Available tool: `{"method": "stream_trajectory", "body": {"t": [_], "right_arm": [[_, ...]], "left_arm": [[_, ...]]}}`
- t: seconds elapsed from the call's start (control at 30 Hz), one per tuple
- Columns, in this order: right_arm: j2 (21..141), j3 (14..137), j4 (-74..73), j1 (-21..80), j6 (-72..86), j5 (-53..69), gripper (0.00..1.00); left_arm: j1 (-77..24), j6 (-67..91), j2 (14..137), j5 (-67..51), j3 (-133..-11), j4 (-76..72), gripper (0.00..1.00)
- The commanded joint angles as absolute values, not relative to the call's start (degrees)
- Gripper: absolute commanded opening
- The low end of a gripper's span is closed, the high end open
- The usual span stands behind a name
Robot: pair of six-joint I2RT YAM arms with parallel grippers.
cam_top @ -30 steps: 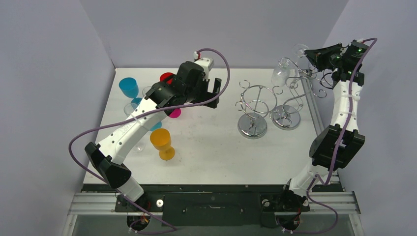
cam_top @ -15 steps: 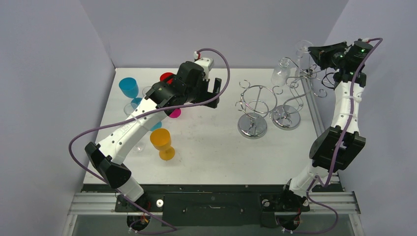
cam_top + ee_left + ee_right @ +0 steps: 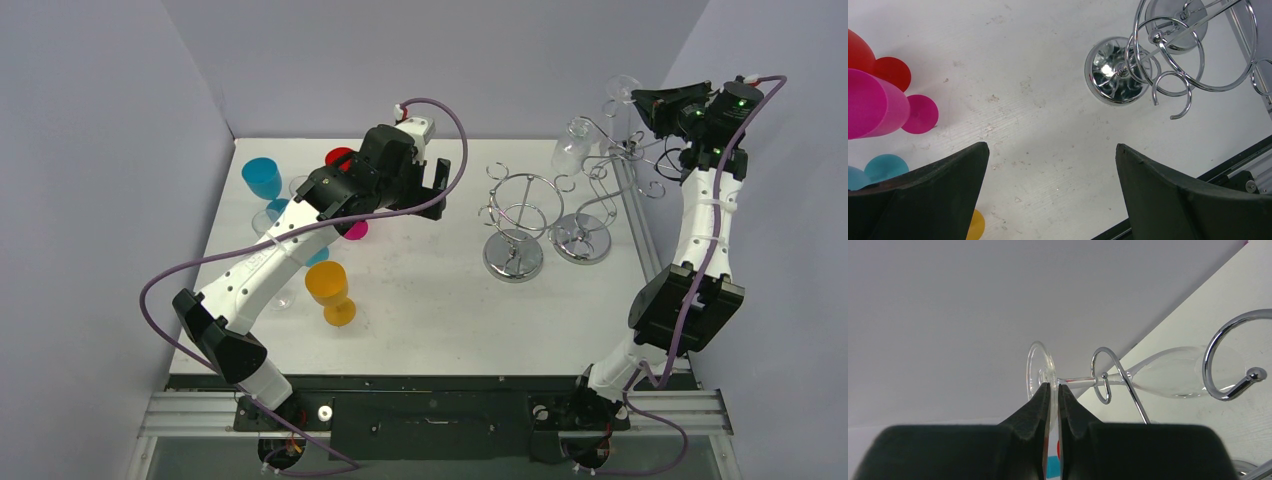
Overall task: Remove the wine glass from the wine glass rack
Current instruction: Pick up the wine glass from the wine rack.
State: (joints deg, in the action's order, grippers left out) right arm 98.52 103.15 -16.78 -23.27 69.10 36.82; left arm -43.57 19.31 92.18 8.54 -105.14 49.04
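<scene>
At the rack (image 3: 580, 238), right claw (image 3: 1054, 385) grips clear wine glass (image 3: 1173, 372) (tilted); left claw (image 3: 1052, 146) gapes.

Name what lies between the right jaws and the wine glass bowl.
The wine glass stem, passing through a rack loop; the right wrist view shows it.

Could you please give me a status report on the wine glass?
Right pincer shut on wine glass foot. Left pincer open, empty. Stem in rack hook.

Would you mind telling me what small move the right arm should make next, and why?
Probably ease the right gripper away from the wine glass rack: it pinches the wine glass by its foot, and the stem lies inside a wire loop.
</scene>
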Motion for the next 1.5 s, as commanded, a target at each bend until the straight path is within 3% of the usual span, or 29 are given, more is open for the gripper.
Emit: {"method": "stream_trajectory", "body": {"t": [0.0,1.0,1.47], "right_arm": [[96.28,104.22,-12.78,-23.83,69.58,34.54,0.00],[100.02,107.76,-12.79,-22.06,69.99,32.68,0.00],[95.64,103.50,-12.36,-22.12,69.53,33.08,0.00]], "left_arm": [[-43.70,19.42,91.93,8.00,-105.38,45.95,0.96],[-43.75,19.25,92.46,8.20,-105.93,46.31,0.96],[-43.74,19.25,92.40,8.08,-105.65,46.18,0.96]]}}
